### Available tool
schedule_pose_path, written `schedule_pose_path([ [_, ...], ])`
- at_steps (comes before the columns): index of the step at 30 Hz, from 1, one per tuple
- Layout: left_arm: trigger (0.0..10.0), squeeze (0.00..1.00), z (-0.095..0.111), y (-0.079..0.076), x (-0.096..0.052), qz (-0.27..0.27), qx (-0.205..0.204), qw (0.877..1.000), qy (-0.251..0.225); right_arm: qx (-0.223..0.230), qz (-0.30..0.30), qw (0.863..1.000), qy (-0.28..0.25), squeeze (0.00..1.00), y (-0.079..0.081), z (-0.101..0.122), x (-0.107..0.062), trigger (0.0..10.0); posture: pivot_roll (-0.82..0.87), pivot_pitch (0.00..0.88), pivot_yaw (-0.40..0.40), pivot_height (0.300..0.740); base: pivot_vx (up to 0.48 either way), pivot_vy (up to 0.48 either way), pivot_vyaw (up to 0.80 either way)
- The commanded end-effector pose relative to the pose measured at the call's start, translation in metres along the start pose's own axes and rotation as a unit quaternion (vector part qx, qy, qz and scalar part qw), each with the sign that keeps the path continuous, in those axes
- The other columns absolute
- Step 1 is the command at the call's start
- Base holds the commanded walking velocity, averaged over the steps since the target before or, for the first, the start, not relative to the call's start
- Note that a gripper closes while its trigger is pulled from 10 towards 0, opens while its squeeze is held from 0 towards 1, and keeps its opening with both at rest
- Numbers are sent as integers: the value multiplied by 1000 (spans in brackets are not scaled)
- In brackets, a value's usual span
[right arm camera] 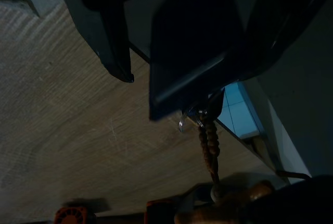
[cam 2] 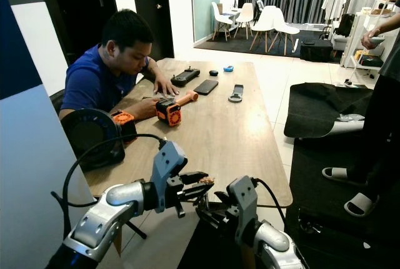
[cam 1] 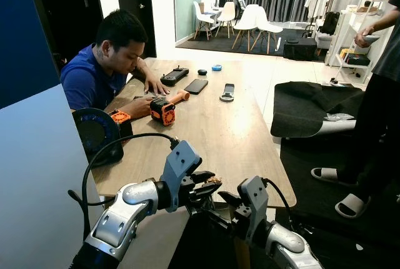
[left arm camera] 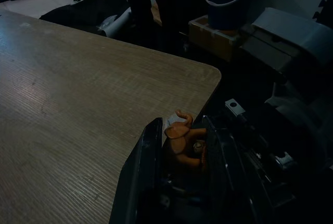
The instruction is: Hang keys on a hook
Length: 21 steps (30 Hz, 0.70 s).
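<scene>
A small orange-brown key charm (left arm camera: 179, 139) with a braided cord (right arm camera: 209, 148) and a metal ring (right arm camera: 182, 125) sits between the two robot tools, just past the near edge of the wooden bench (cam 1: 212, 137). The left tool (cam 1: 206, 184) has its two black fingers (left arm camera: 139, 174) closed around the charm. The right tool (cam 1: 232, 199) meets it from the other side, its fingers close against the cord and ring; whether they grip cannot be told.

Farther along the bench lie an orange and black power tool (cam 1: 164, 110), a dark phone (cam 1: 196, 86), a game controller (cam 1: 174, 76), a small black and silver device (cam 1: 227, 92), and a black round fan (cam 1: 97, 132) near the left edge. A person in a blue shirt (cam 1: 87, 81) sits at the bench's left side, hands on the surface. Another person (cam 1: 375, 106) in dark clothes and sandals stands at the right. White chairs (cam 1: 253, 22) stand in the far room.
</scene>
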<state>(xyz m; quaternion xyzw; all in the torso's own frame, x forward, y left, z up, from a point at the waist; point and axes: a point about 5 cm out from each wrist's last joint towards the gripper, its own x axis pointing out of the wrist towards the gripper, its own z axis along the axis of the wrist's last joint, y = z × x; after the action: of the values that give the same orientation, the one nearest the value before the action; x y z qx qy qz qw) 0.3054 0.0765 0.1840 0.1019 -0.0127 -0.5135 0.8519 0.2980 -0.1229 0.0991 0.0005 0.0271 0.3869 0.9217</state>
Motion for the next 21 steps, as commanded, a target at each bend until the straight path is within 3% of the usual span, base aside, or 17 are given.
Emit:
schedule_pose_path([
  [1,10000,0,-1,-1,2,-3,4,1000,4,9,1,1000,2,0,-1,0,2,3059,47,25,18,740,0,0,0],
  [2,10000,0,-1,-1,2,-3,4,1000,4,9,1,1000,2,0,-1,0,2,3059,47,25,18,740,0,0,0],
  [3,10000,0,-1,-1,2,-3,4,1000,4,13,4,1000,0,0,-1,1,3,0,47,25,18,740,0,0,0],
  [21,10000,0,-1,0,1,3,4,1000,1,15,6,1000,-6,0,-2,4,4,0,49,27,13,740,0,0,0],
])
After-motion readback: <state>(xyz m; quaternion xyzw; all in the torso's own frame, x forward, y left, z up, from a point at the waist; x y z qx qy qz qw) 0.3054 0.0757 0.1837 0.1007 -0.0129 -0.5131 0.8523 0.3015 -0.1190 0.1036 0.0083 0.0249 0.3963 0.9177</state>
